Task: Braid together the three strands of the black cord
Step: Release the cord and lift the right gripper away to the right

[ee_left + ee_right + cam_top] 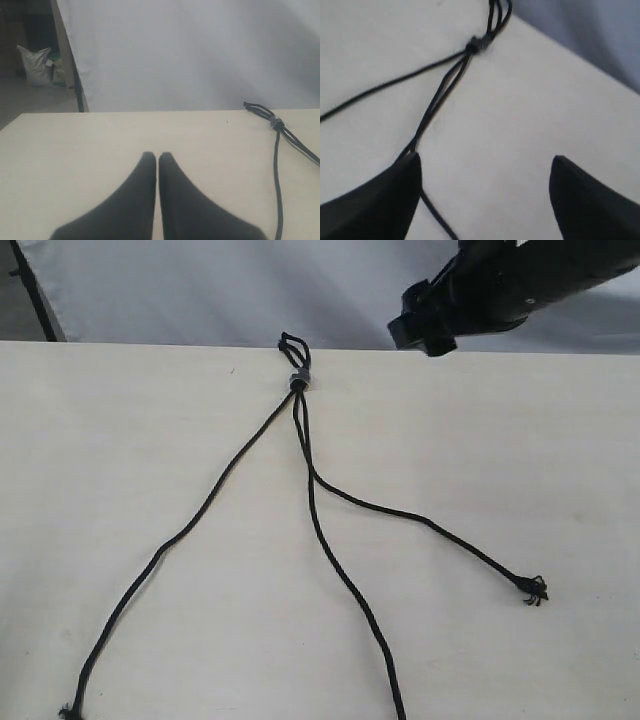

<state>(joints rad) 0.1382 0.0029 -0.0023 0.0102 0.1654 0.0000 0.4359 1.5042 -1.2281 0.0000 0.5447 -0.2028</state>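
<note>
Black cord [297, 378] unbraided on the desk [120, 440].
Three strands [321, 530] fan apart; left fingers [142, 175] pressed together, right fingers [395, 190] spread, holding nothing.

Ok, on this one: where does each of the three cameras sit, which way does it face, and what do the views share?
Exterior: off the arms, raised, looking down across the table toward the backdrop at the spread black cord; only the right arm shows.
Left wrist: low over the table, facing the backdrop; the shut, empty left gripper fills the foreground.
Right wrist: above the table, tilted down at the grey band; the open right gripper frames it.
Shared: all three show the cord's grey band.
</note>
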